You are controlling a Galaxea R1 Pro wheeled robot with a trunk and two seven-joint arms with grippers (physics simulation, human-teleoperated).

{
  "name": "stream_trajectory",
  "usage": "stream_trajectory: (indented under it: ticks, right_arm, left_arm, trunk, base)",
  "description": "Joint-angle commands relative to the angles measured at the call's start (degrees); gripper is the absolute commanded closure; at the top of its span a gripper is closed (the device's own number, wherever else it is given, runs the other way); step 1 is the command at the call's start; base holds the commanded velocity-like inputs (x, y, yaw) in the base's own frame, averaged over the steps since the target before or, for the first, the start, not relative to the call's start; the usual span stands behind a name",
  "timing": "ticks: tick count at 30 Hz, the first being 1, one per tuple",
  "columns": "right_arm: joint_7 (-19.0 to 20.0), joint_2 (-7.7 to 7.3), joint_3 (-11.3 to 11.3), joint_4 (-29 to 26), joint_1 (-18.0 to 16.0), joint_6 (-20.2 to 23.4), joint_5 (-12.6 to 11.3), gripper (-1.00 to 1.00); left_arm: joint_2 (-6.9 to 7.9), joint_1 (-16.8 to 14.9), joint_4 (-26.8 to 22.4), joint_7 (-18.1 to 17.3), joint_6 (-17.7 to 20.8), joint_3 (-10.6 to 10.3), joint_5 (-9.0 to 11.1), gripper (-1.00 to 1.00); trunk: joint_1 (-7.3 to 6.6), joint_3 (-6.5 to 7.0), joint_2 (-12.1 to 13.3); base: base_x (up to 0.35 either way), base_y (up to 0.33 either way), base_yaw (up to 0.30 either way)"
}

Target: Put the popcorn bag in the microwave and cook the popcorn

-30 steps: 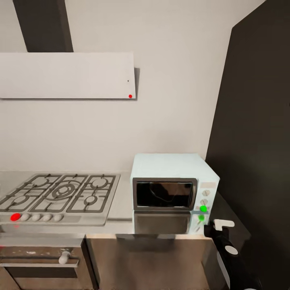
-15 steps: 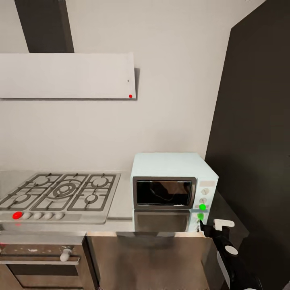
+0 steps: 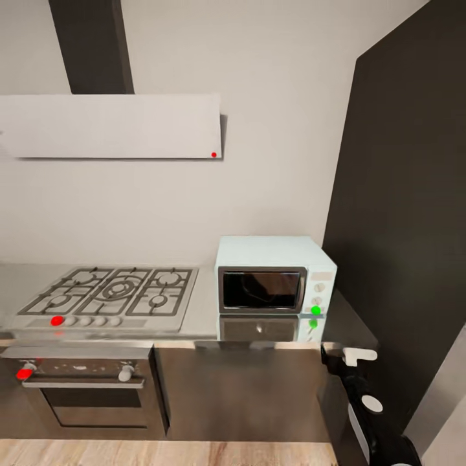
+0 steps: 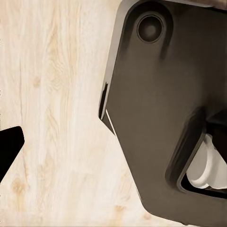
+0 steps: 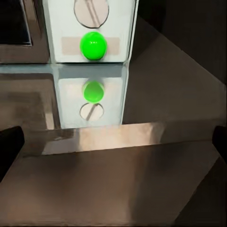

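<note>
One microwave [image 3: 275, 278] | beside hob [image 3: 110, 291] (door shut) | countertop [image 3: 349, 327]

Countertop [image 3: 206, 309] brushed steel, mirror-glossy; microwave [image 3: 275, 283] smooth pale shell, dark glass door; floor [image 4: 56, 118] matt pale wood

A five-burner gas hob [image 3: 110, 292] with grey grates carries a red dot on its front control strip. Below it sits a steel oven [image 3: 90, 396] with a wide handle. A white slanted hood [image 3: 110, 126] hangs above, beneath a dark chimney [image 3: 92, 45]. Pale wood floor [image 4: 52, 118] lies underfoot.
</note>
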Motion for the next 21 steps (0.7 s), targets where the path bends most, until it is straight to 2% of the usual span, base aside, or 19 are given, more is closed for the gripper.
stream_trajectory:
  ticks: [1, 19, 21]
  right_arm:
    - [0.3, 0.05, -0.3, 0.1, 0.0, -0.4, 0.5, -1.0]
    - [0.3, 0.05, -0.3, 0.4, 0.0, -0.5, 0.5, -1.0]
    - [0.3, 0.05, -0.2, 0.4, 0.0, -0.5, 0.5, -1.0]
  left_arm:
    - [0.0, 0.0, -0.1, 0.0, 0.3, 0.3, 0.0, -1.0]
    - [0.0, 0.0, -0.1, 0.0, 0.3, 0.3, 0.0, -1.0]
    - [0.0, 0.0, -0.1, 0.0, 0.4, 0.3, 0.0, -1.0]
  trunk:
    - [-0.02, -0.03, 0.0]
    - [-0.02, -0.03, 0.0]
    - [-0.02, -0.03, 0.0]
  base:
    - [-0.341, 0.105, 0.0]
    - [-0.308, 0.173, 0.0]
    - [-0.038, 0.022, 0.0]
